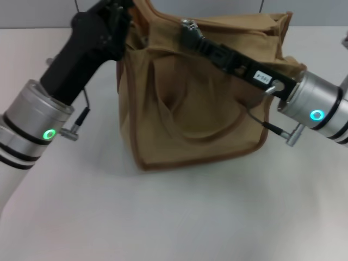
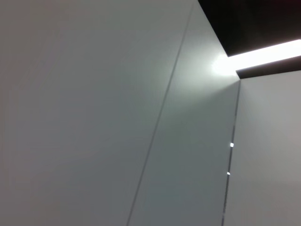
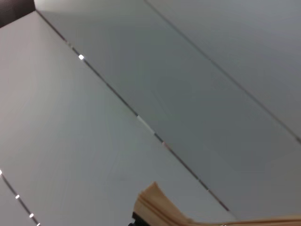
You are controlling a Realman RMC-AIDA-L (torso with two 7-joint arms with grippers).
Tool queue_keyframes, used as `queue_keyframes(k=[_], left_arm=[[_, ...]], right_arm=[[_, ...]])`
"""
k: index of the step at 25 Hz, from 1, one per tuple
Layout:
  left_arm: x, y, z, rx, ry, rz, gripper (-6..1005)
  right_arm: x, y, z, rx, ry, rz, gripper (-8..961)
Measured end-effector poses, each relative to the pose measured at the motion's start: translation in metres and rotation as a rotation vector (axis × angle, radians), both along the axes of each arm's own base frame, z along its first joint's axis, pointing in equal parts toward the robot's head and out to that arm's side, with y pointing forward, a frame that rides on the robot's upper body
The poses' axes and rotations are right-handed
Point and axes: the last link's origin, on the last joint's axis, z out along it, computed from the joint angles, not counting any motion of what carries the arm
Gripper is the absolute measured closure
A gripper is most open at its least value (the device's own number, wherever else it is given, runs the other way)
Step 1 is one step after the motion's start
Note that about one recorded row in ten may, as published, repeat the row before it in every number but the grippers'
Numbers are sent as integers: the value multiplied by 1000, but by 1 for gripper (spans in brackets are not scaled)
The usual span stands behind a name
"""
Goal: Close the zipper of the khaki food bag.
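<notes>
The khaki food bag [image 1: 190,109] stands upright in the middle of the table, its front pocket and a looped handle facing me. My right gripper [image 1: 189,30] reaches from the right across the bag's top, its fingers closed together on a small silver pull tab [image 1: 188,23] of the zipper near the top's middle. The rest of the zipper is hidden behind the arm and the top folds. My left gripper [image 1: 117,13] is pressed against the bag's top left corner, partly cut off by the frame edge. A khaki edge of the bag [image 3: 155,207] shows in the right wrist view.
The bag stands on a white table [image 1: 174,217]. Both forearms hang over the table on either side of the bag. The left wrist view shows only grey wall panels [image 2: 117,117] and a ceiling light.
</notes>
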Motion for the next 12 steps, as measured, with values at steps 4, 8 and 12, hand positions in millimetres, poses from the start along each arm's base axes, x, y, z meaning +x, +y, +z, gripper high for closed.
queue_keyframes(k=[4, 8, 12], left_arm=[[-9, 0, 7, 31, -6, 37, 992], [-14, 0, 10, 46, -10, 54, 992], [-16, 0, 12, 52, -5, 58, 992]], right_arm=[[13, -1, 8, 18, 3, -38, 940], [26, -3, 16, 30, 1, -75, 927], [41, -7, 23, 59, 8, -126, 914]])
